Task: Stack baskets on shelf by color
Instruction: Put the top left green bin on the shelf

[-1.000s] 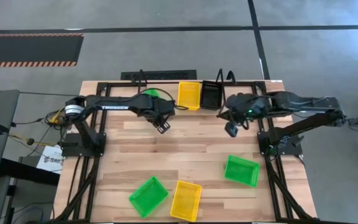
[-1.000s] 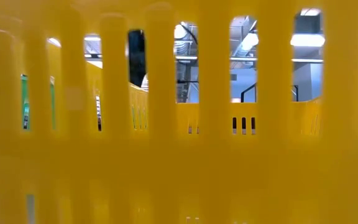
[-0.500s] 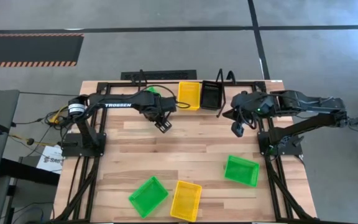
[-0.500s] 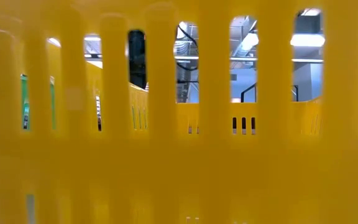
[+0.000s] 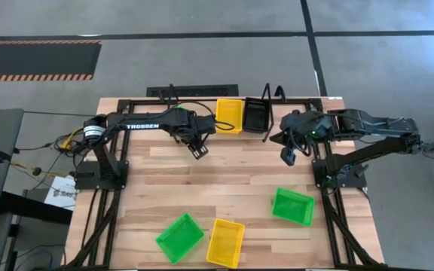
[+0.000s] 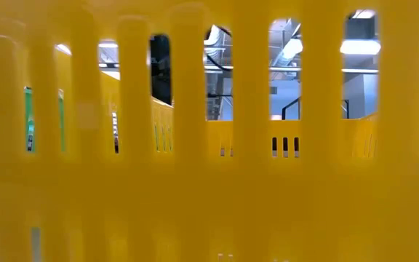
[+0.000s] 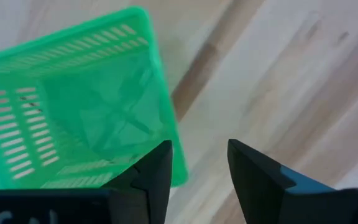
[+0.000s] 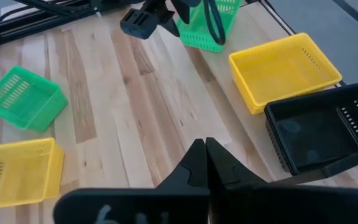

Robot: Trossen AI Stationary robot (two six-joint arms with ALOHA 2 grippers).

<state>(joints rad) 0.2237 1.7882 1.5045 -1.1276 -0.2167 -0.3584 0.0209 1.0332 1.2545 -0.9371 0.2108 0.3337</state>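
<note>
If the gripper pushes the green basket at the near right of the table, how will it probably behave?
The green basket probably slides easily: it looks like thin, light slotted plastic on the smooth wooden table. Low and flat-bottomed, it seems unlikely to tip or roll, though its walls may flex.

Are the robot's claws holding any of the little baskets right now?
No. The left gripper stands open and empty near a green plastic mesh basket. The right gripper is shut on nothing, above the wooden table.

1. Left arm (image 5: pixel 145 124): dark, slim links, white lettering along the forearm, silver ring at the shoulder joint.
2. Right arm (image 5: pixel 360 124): matching dark links.
3. Fingers (image 7: pixel 253 177): black, wedge-shaped.
</note>
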